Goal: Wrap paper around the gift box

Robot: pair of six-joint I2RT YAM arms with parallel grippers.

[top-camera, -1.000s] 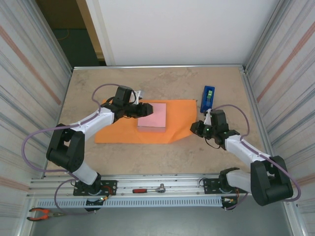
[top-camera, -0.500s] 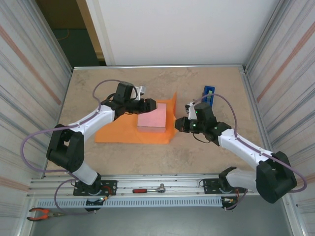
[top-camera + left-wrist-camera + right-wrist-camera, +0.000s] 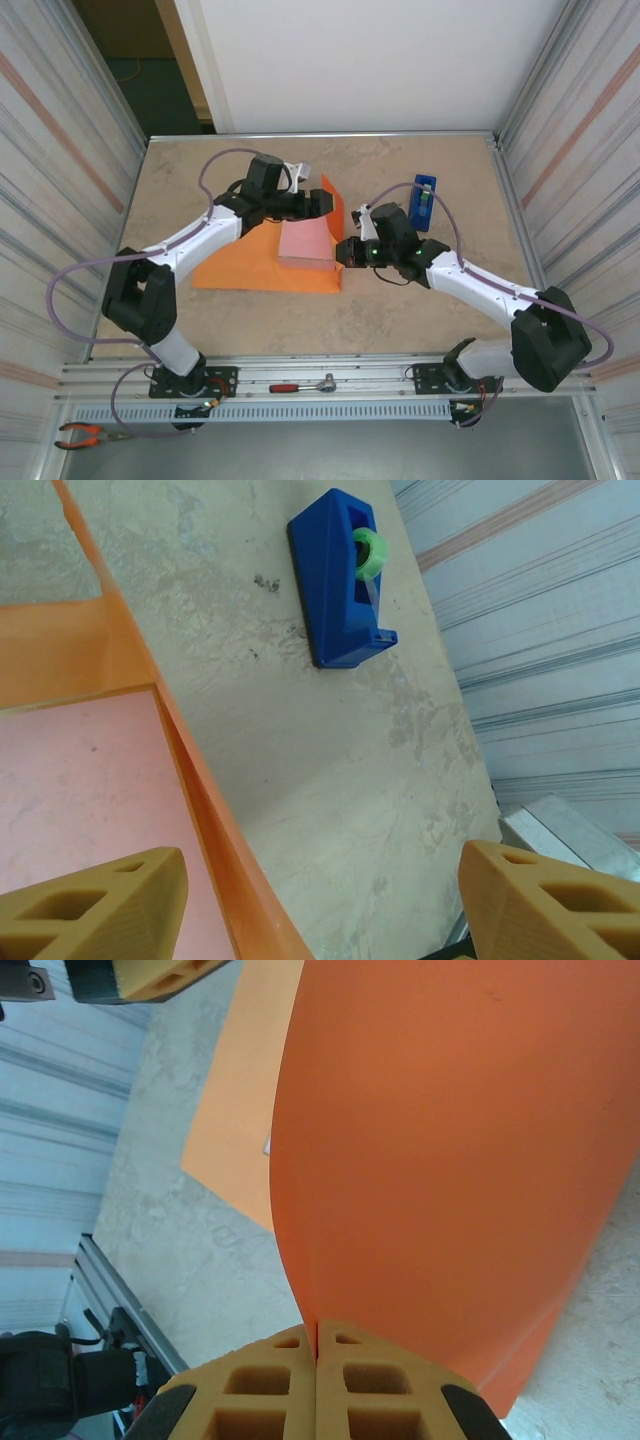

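The pale pink gift box point(image 3: 305, 243) sits on the orange paper point(image 3: 240, 262), whose left part lies flat on the table. The paper's right part is lifted and stands as a flap point(image 3: 331, 200) along the box's right side. My right gripper point(image 3: 344, 250) is at the box's right edge, shut on the paper's edge point(image 3: 450, 1160), which runs straight into the closed fingertips point(image 3: 317, 1332). My left gripper point(image 3: 322, 203) hovers open over the box's far right corner. In the left wrist view the raised paper edge point(image 3: 200, 810) and the box top point(image 3: 80, 780) lie between its wide-apart fingers point(image 3: 100, 905).
A blue tape dispenser point(image 3: 424, 200) with a green roll point(image 3: 368, 552) stands on the table right of the box. A ratchet wrench point(image 3: 305, 385) lies on the front rail and pliers point(image 3: 85, 433) at the bottom left. Corrugated walls close both sides.
My right gripper has carried the paper's right edge leftward and up against the box. The left gripper has opened and shifted right over the box's far corner.
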